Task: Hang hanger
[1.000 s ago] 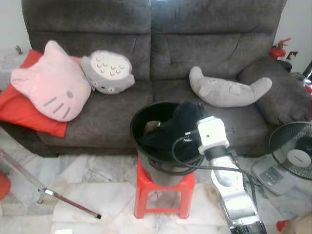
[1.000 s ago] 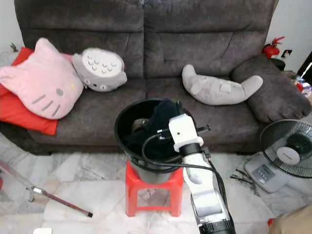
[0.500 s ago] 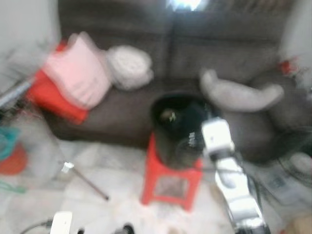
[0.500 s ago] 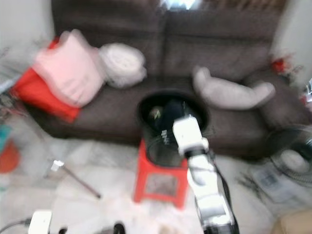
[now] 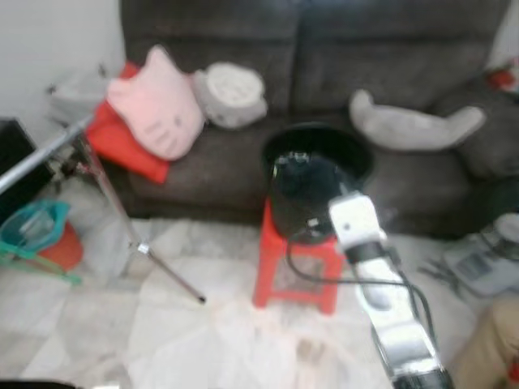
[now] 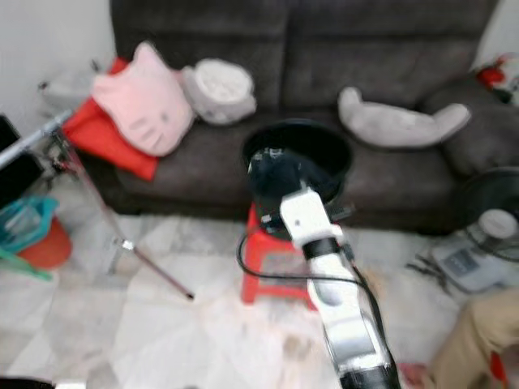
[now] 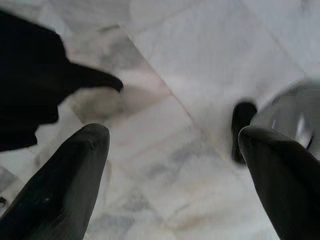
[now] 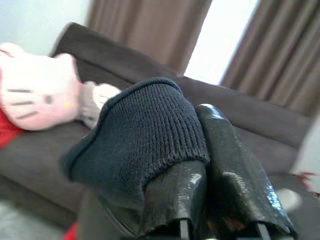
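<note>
Jaws of the right gripper (image 8: 210,200) clenched on a dark navy knitted garment (image 8: 145,150), lifted above the black round bucket (image 6: 298,154) on one red plastic stool (image 5: 296,263); left gripper (image 7: 170,170) hangs with jaws released over the marble floor (image 7: 200,50). A green hanger can be made out at the far left; the carry step seems underway, next needing the metal rack pole (image 5: 49,150) far left. Three plush cushions.

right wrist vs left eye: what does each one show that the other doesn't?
Right wrist alone: the right gripper shut on a dark knitted garment, with brown curtains and a bright window behind.

Left eye alone: a metal stand.

Both: the grey sofa and the pink cat cushion.
</note>
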`<state>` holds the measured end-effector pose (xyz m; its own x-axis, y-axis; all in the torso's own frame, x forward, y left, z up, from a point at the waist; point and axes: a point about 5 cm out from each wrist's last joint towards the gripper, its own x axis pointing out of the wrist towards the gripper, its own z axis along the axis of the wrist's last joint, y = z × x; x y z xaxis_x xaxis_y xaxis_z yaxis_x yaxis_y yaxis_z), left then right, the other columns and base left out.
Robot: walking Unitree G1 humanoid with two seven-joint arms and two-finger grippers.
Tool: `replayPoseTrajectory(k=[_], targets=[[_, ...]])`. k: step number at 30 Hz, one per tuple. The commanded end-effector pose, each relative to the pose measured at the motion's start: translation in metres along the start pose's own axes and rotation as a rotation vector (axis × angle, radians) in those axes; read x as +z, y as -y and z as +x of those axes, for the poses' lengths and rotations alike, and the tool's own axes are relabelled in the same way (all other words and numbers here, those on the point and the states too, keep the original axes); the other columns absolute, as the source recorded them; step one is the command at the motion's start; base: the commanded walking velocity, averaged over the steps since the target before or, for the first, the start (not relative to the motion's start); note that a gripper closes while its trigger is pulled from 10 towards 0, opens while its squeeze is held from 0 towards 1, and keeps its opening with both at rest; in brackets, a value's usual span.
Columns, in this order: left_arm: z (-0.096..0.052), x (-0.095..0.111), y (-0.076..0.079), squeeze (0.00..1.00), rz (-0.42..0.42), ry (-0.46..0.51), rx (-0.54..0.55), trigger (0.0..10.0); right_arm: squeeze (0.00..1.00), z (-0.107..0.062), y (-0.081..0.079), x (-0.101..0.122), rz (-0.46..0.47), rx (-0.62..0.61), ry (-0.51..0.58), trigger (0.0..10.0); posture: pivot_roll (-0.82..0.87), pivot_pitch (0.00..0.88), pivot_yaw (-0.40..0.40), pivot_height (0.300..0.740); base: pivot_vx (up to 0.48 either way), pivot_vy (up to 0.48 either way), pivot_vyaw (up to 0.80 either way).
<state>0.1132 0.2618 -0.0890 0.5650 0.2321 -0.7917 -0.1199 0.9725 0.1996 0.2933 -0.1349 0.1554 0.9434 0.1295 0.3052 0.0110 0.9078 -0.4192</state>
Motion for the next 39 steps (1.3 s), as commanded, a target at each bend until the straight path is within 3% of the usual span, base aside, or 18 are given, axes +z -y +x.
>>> replayPoseTrajectory(k=[1,14,17,18,19,21,22,26,30,35,37,39], targets=[[-0.001,-0.001,-0.004,0.00,0.007,-0.007,0.004,10.0,0.00,0.005,-0.007,0.019,0.013,0.016,0.085,10.0,0.01,0.000,0.019,0.740,-0.352,0.000,0.00],[-0.001,-0.001,-0.003,0.00,0.006,-0.004,0.002,10.0,0.00,0.011,-0.009,0.040,-0.011,0.047,0.186,10.0,0.00,0.000,0.017,0.740,-0.265,0.000,0.00],[-0.001,-0.001,-0.004,0.00,0.009,-0.007,0.006,10.0,0.00,0.009,-0.032,0.046,0.035,0.225,0.207,10.0,0.00,0.000,0.017,0.740,0.000,0.000,0.00],[-0.001,-0.001,-0.004,0.00,0.008,-0.007,0.007,10.0,0.00,0.005,-0.045,0.047,0.116,0.331,0.190,10.0,0.00,0.000,0.017,0.740,0.000,0.000,0.00],[-0.001,-0.001,-0.004,0.00,0.008,-0.007,0.007,10.0,0.00,0.005,-0.045,0.047,0.116,0.331,0.190,10.0,0.00,0.000,0.017,0.740,0.000,0.000,0.00],[-0.001,-0.002,-0.004,0.00,0.008,-0.008,0.008,10.0,0.00,-0.004,-0.064,0.050,0.199,0.492,0.174,10.0,0.01,0.000,0.016,0.740,0.000,0.000,0.00],[-0.001,-0.002,-0.004,0.00,0.008,-0.008,0.008,10.0,0.00,-0.004,-0.064,0.050,0.199,0.492,0.174,10.0,0.01,0.000,0.016,0.740,0.000,0.000,0.00],[-0.001,-0.001,-0.005,0.00,0.012,-0.009,0.008,10.0,0.00,-0.019,-0.082,0.050,0.230,0.686,0.147,10.0,0.00,0.000,0.020,0.740,0.000,0.000,0.00],[-0.001,-0.001,-0.005,0.00,0.012,-0.008,0.009,10.0,0.00,-0.027,-0.087,0.051,0.272,0.800,0.138,10.0,0.01,0.000,0.021,0.740,0.000,0.000,0.00],[0.000,-0.001,-0.004,0.00,0.011,-0.010,0.008,10.0,0.00,-0.019,-0.078,0.042,0.257,0.735,0.087,10.0,0.01,0.000,0.022,0.740,0.000,0.000,0.00],[0.000,-0.001,-0.004,0.00,0.011,-0.014,0.007,10.0,0.00,-0.008,-0.061,0.022,0.255,0.590,0.001,10.0,0.01,0.000,0.022,0.740,0.000,0.000,0.00],[0.000,-0.002,-0.004,0.00,0.011,-0.017,0.008,10.0,0.00,0.002,-0.039,0.001,0.310,0.402,-0.096,10.0,0.01,0.000,0.020,0.740,0.000,0.000,0.00]])
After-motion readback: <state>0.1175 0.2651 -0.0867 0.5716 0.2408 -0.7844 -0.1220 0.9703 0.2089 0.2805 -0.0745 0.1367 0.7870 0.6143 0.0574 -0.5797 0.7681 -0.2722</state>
